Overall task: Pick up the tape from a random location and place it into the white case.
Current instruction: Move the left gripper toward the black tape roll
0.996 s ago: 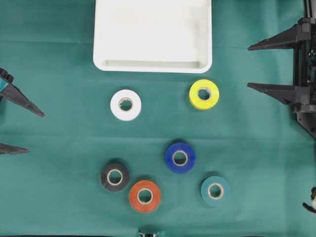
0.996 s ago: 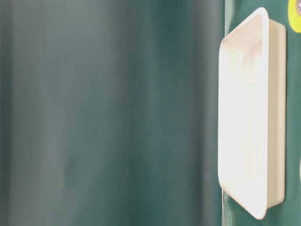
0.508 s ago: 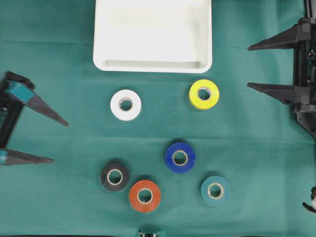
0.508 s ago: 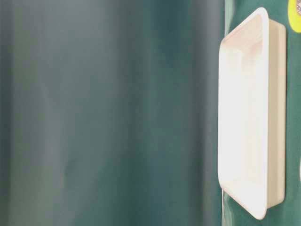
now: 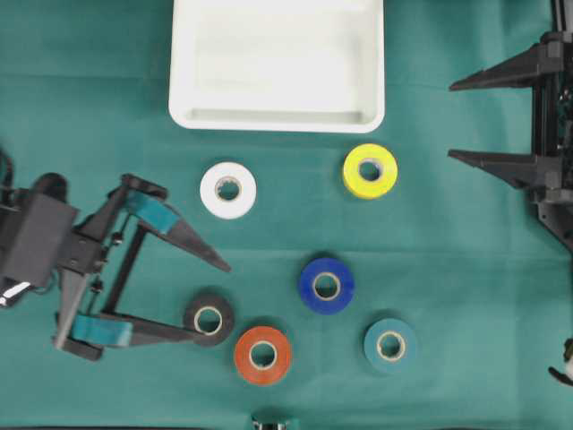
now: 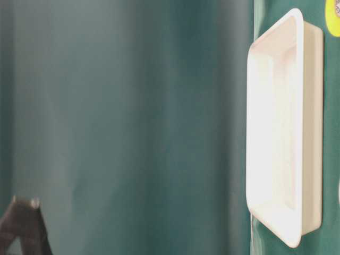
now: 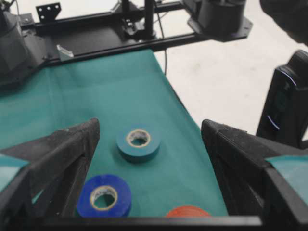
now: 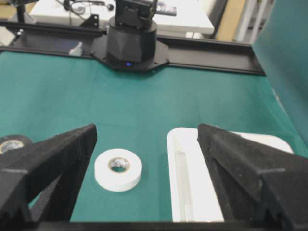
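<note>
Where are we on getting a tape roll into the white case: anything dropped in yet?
Nothing done yet: the white case holds no roll, and all six rolls lie on the green cloth. In hand: the left tool is open and empty beside the black roll, one finger overlapping it in the overhead view. The right tool waits open at the right edge. Left: grasp, lift, carry, release.

Robot lab bench. A green cloth (image 5: 448, 251) is spread over the table, black rails (image 7: 96, 36) and an arm base (image 8: 131, 41) are bolted at its edges, and cluttered white desks (image 8: 120, 12) are seen behind.
</note>
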Robot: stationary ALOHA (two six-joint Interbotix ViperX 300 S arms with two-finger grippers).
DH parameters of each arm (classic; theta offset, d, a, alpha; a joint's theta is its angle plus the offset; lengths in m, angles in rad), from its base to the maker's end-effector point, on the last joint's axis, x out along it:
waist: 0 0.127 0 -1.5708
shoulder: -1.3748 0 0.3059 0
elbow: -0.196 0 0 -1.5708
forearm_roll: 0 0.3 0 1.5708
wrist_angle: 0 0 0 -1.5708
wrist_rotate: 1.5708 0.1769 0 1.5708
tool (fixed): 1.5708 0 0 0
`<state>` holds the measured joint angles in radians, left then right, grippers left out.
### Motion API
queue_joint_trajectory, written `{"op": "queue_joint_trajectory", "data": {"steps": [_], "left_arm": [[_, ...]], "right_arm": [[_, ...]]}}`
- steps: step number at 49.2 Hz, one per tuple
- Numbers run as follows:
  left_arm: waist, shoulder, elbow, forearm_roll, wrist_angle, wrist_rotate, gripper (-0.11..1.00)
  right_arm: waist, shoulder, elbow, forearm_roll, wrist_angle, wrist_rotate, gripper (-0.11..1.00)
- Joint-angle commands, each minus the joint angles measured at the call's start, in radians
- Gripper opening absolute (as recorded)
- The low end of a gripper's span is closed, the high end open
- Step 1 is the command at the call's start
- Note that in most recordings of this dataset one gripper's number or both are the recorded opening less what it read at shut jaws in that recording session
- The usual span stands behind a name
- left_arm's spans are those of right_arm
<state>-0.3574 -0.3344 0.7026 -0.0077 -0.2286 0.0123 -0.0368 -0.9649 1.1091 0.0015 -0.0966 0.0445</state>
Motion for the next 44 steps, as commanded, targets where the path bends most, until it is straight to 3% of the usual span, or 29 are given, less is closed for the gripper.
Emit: {"op": "queue_joint_trajectory", "data": {"steps": [1, 17, 32, 44], "left_arm": [[-0.002, 0.012, -0.048, -0.002, 0.015, 0.002, 0.99], [-0.002, 0.0, -0.081, -0.002, 0.202, -0.012, 0.99], [-0.002, 0.054, -0.288, -0.002, 0.75, -0.012, 0.99], [0.006, 0.16, -0.459, 0.008, 1.065, -0.011, 0.99]], "right_arm": [[0.0, 0.008, -0.029, 0.0, -0.005, 0.002, 0.92], [-0.002, 0.008, -0.034, 0.0, 0.015, 0.002, 0.92], [-0.002, 0.008, -0.046, 0.0, 0.051, 0.002, 0.92], [-0.002, 0.008, -0.046, 0.0, 0.058, 0.002, 0.92]]}}
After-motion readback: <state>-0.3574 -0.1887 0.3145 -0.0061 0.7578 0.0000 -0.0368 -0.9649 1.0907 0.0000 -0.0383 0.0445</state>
